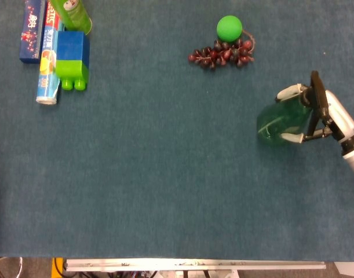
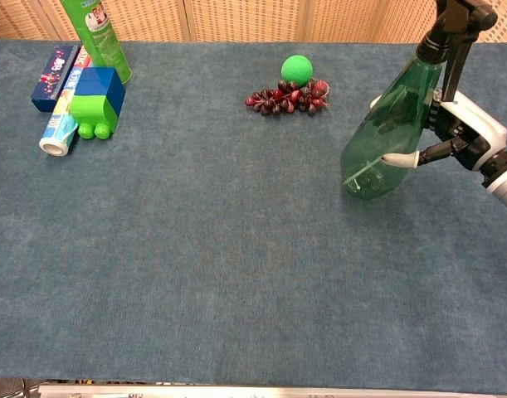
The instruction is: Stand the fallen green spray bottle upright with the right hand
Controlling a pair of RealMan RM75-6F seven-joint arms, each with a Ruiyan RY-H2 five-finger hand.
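The green spray bottle [image 2: 390, 133] stands nearly upright at the right side of the table, leaning slightly right, its black trigger head [image 2: 457, 21] on top. Its base is at or just above the carpet; I cannot tell if it touches. From above, the green spray bottle [image 1: 281, 121] shows as a round green body. My right hand [image 2: 465, 137] holds it from the right side, fingers wrapped around the body. In the head view my right hand [image 1: 330, 116] is at the right edge. My left hand is not visible.
A green ball [image 1: 229, 27] and a bunch of dark red grapes [image 1: 222, 55] lie behind the bottle. At the far left are a blue and green block [image 1: 72, 61], a tube [image 1: 48, 63], a blue box [image 1: 30, 32] and a green can [image 2: 98, 37].
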